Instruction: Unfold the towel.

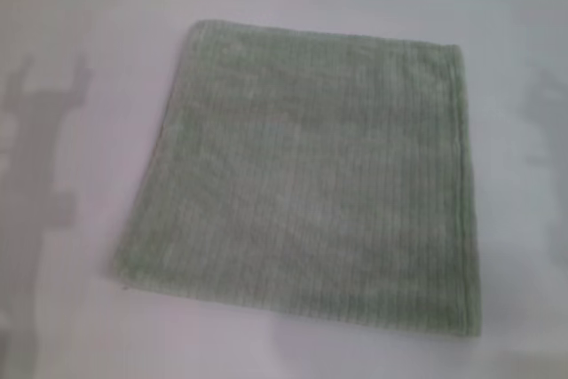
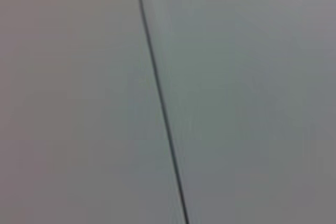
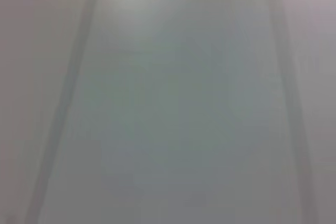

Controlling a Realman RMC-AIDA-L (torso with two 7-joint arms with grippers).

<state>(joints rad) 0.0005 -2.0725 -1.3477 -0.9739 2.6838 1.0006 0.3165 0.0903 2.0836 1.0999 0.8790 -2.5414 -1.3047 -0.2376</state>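
No arm reaches the bench (image 1: 71, 326) from the left; only shadows fall there. The towel (image 1: 311, 175) lies flat mid-bench, apparently folded, with a doubled hem along its right edge. It looks soft, light and limp, so it should drape rather than slide; that right hem seems the place to pinch. Neither arm's jaws are in view, so they hold nothing visible.

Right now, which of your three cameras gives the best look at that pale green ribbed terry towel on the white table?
The head view. It shows the whole pale green ribbed terry towel lying flat on the white table, all four edges visible. The left and right wrist views show none of it, only plain grey surfaces. Neither gripper is in view.
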